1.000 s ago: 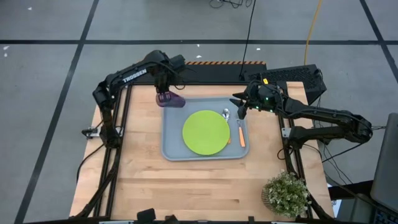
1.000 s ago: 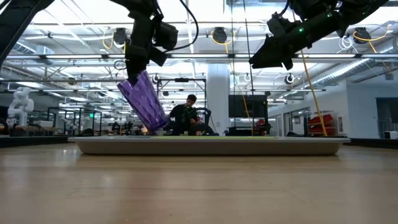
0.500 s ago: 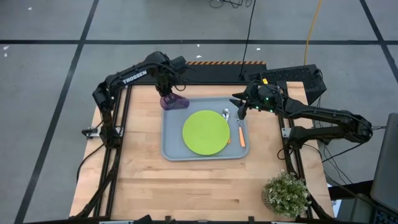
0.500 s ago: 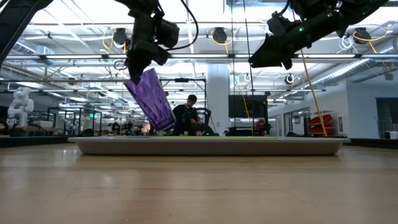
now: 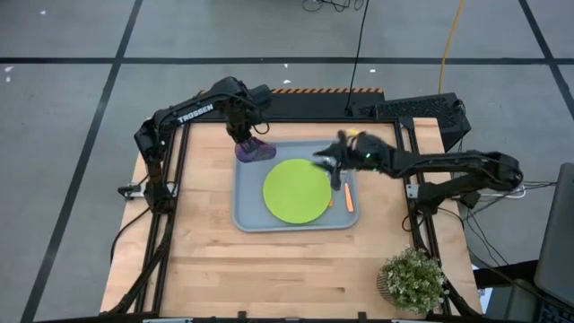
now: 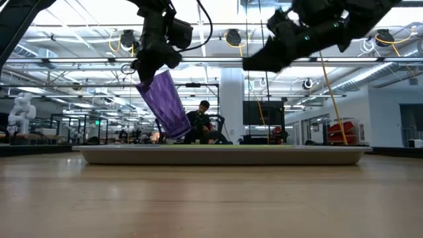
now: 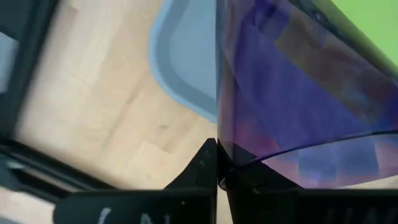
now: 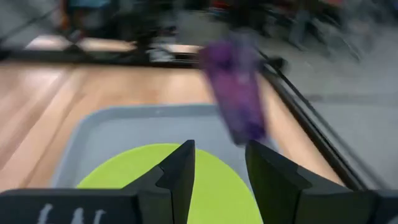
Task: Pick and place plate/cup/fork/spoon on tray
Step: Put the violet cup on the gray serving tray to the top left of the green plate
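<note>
Purple and translucent, the cup [image 5: 253,149] hangs tilted over the tray's [image 5: 247,215] far-left corner, pinched at its rim by the left gripper [image 5: 242,136]; light, probably slippery plastic. Right gripper [image 5: 334,164], fingers parted and empty, hovers above the plate [image 5: 296,191].

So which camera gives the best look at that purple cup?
The low view: the cup hangs tilted from the left gripper, above the tray. The high view shows it small, the left wrist view a close blur, the right wrist view a smear.
</note>
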